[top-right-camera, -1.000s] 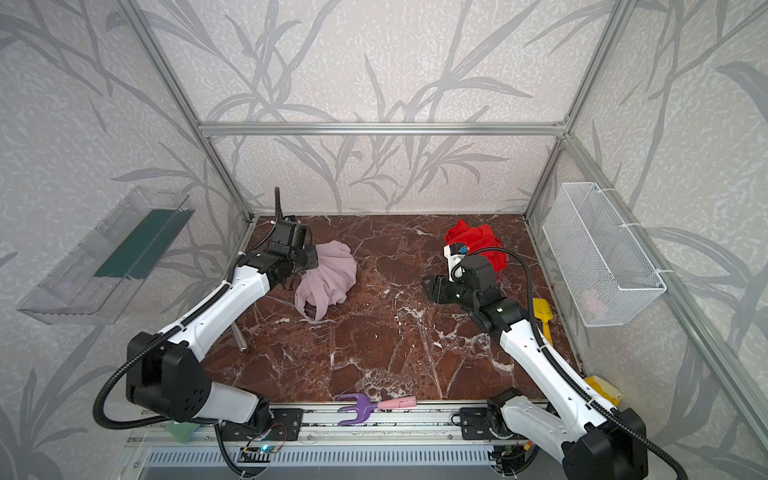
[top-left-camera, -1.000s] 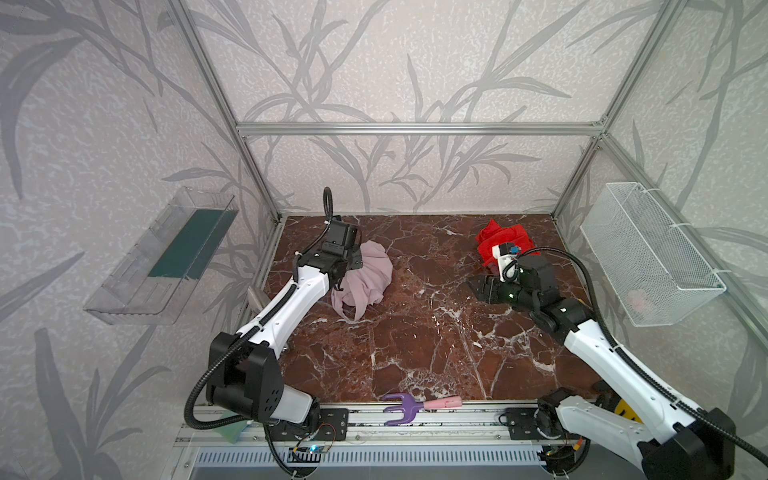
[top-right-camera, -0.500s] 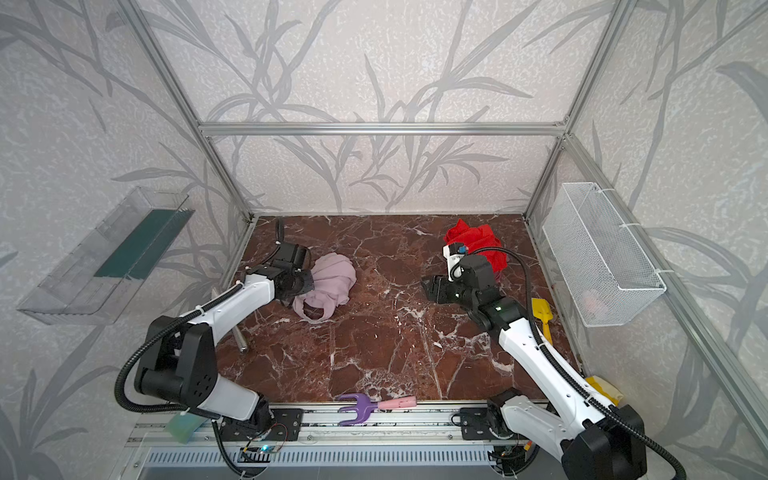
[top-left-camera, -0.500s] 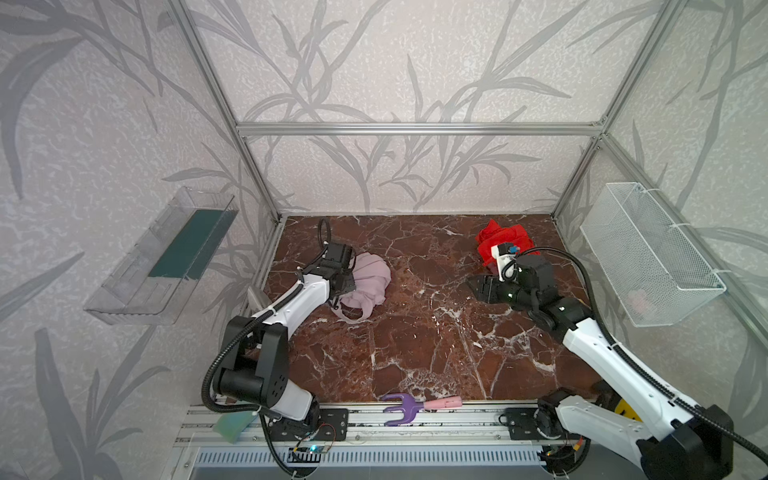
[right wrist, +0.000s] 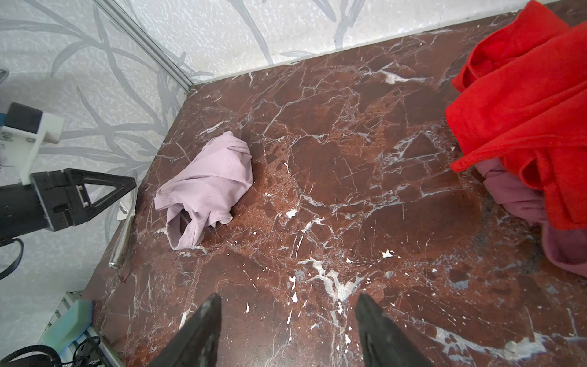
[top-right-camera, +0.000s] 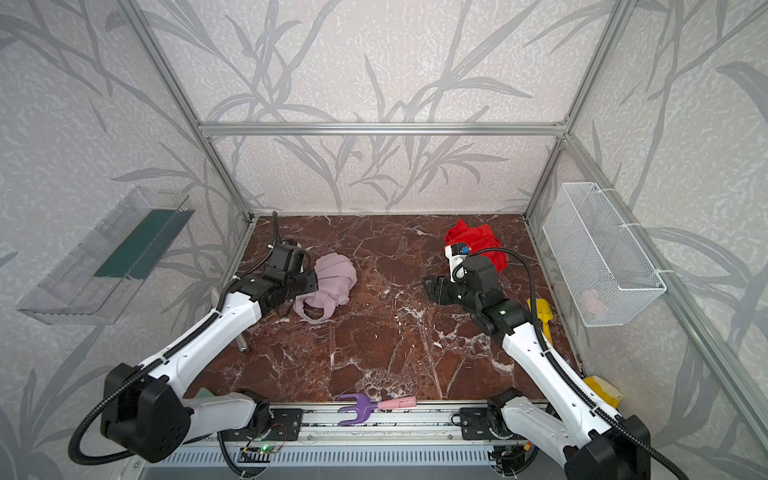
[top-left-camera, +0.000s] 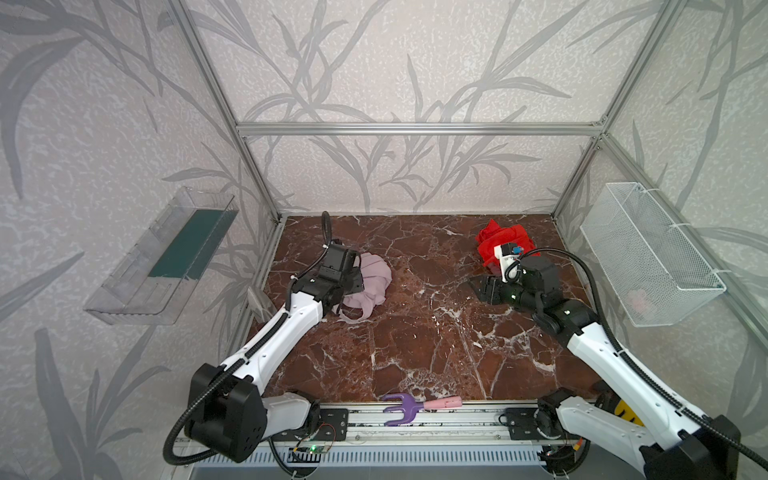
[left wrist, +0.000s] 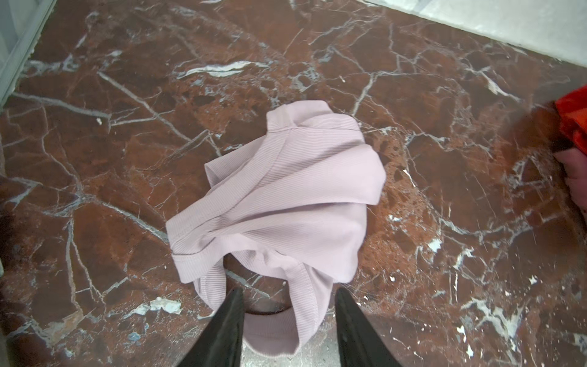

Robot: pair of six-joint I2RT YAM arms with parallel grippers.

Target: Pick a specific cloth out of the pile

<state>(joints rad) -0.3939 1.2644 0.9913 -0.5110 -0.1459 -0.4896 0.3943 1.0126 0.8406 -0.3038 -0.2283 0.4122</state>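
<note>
Cloth (left wrist: pixel 286 190) loose on bench (top-left-camera: pixel 415 332), its strap clear of the parted left gripper (left wrist: pixel 289 292); right gripper (right wrist: pixel 288 297) wide, empty, near pile (right wrist: pixel 521 105).

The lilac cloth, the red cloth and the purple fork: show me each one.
lilac cloth (left wrist: pixel 286 197): left wrist view, middle of the bunched fabric.
red cloth (right wrist: pixel 524 95): right wrist view, its broad top fold.
purple fork (top-left-camera: pixel 417 405): a top view, neck beside the pink handle.

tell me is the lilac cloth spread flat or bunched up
Bunched up: the cloth lies crumpled in folds on the table.
</note>
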